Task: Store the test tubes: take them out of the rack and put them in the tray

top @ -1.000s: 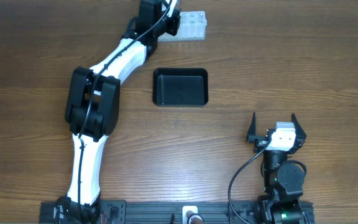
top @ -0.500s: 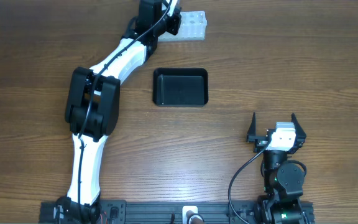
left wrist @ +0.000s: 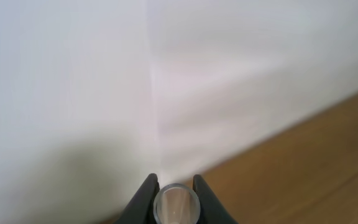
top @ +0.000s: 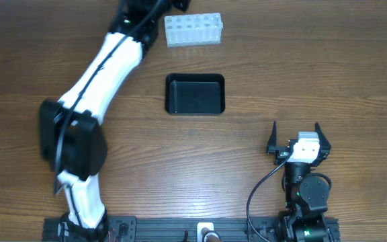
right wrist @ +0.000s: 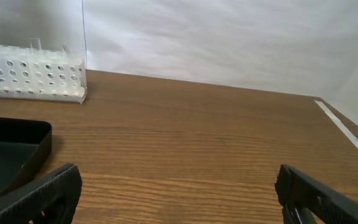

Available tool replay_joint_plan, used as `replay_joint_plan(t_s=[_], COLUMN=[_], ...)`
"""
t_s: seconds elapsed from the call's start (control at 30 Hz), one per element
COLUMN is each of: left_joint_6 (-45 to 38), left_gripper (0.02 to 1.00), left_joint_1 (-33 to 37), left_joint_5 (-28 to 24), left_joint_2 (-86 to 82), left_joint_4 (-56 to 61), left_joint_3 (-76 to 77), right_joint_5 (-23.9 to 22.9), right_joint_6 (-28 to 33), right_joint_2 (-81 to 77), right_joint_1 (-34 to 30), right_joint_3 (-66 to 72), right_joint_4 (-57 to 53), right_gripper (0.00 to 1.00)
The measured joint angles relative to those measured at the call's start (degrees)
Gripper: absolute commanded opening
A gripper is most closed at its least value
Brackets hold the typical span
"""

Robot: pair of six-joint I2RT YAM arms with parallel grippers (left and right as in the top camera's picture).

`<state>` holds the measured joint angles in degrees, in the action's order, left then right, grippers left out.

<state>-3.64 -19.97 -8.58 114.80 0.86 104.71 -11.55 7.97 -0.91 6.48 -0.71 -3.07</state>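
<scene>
The white test tube rack (top: 193, 30) stands at the far edge of the table; in the right wrist view the rack (right wrist: 33, 73) has a couple of clear tubes poking up from it. In front of it lies the black tray (top: 195, 94), seen also as a tray corner (right wrist: 8, 152). My left gripper (left wrist: 174, 182) is shut on a clear test tube (left wrist: 176, 205), seen end-on between its fingers, lifted and facing the white wall. The left arm (top: 113, 50) stretches to the far edge, left of the rack. My right gripper (top: 294, 138) rests open near its base, holding nothing.
Bare wooden tabletop (top: 301, 67) surrounds the tray and rack. A white wall (right wrist: 229, 37) closes off the far side of the table. A strip of white tape (right wrist: 347, 134) runs along the table at the right.
The left arm has swung left and away from the rack, which now shows in full. The right arm has not moved.
</scene>
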Motion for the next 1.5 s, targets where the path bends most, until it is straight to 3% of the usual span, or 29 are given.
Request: replay_joint_plan(t_s=[0.2,0.4,0.5,0.83,1.5], left_joint_6=[1.8,11.4,16.5,26.0,27.5], left_gripper=[0.152,0.115,0.115,0.119,0.134], left_joint_1=[-0.3,-1.3,-2.3,-5.6,-6.4], left_joint_5=[0.0,1.6,4.2,8.1,8.9], left_joint_2=[-10.4,-11.4,-10.4,-4.0,8.3], left_joint_4=[-16.2,-39.9,-44.9,-45.8,-45.4], left_joint_3=[1.3,0.6,-1.7,-6.2,-6.4], right_joint_5=[0.0,0.0,0.0,0.0,0.0], right_joint_6=[0.0,0.0,0.0,0.0,0.0], right_joint_2=[0.0,0.0,0.0,0.0,0.0], right_joint_1=[0.0,0.0,0.0,0.0,0.0], right_joint_3=[0.0,0.0,0.0,0.0,0.0], right_joint_4=[0.0,0.0,0.0,0.0,0.0], right_gripper=[0.991,0.993,0.991,0.991,0.991])
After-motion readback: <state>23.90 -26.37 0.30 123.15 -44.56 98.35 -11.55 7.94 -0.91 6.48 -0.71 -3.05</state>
